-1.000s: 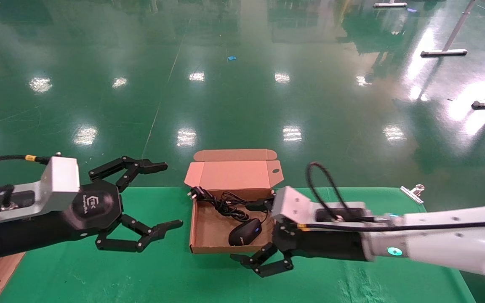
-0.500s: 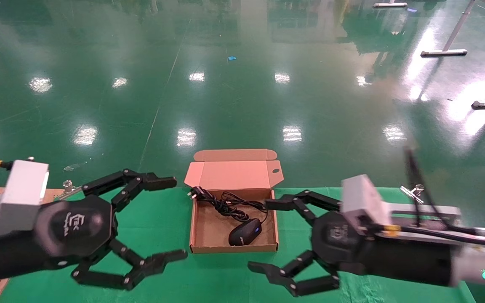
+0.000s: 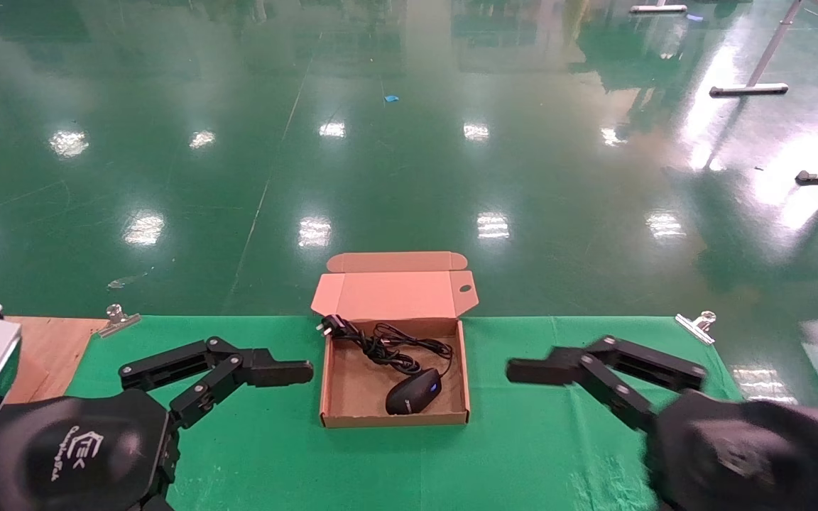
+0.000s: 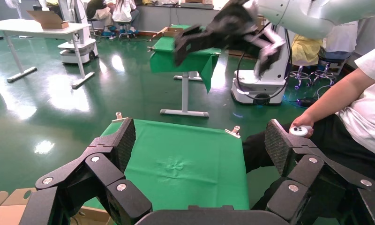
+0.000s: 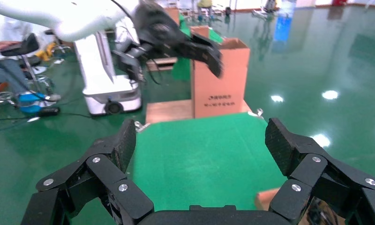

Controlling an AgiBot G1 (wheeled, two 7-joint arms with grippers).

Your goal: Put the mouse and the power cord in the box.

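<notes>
The brown box (image 3: 332,387) sits open in the middle of the green table, its lid (image 3: 395,294) standing up at the back. Inside it the black mouse (image 3: 412,392) rests near the front, showing a small blue light. The power cord (image 3: 384,346) lies looped behind it, its plug (image 3: 326,327) at the box's back left corner. My left gripper (image 4: 200,140) hangs open left of the box, one of its fingers (image 3: 267,370) reaching toward it. To the right of the box my right gripper (image 5: 202,138) is open too, and both hold nothing.
Green cloth (image 3: 522,440) covers the table, held by metal clips (image 3: 695,323) (image 3: 116,317) at the back corners. A wooden board (image 3: 47,348) lies at the far left. A cardboard carton (image 5: 221,79) stands beyond the table's left end. A seated person (image 4: 354,108) is beside the right end.
Both arms have drawn back from the box toward the robot. The right gripper left the box's front edge and moved right. Mouse and cord stayed in the box.
</notes>
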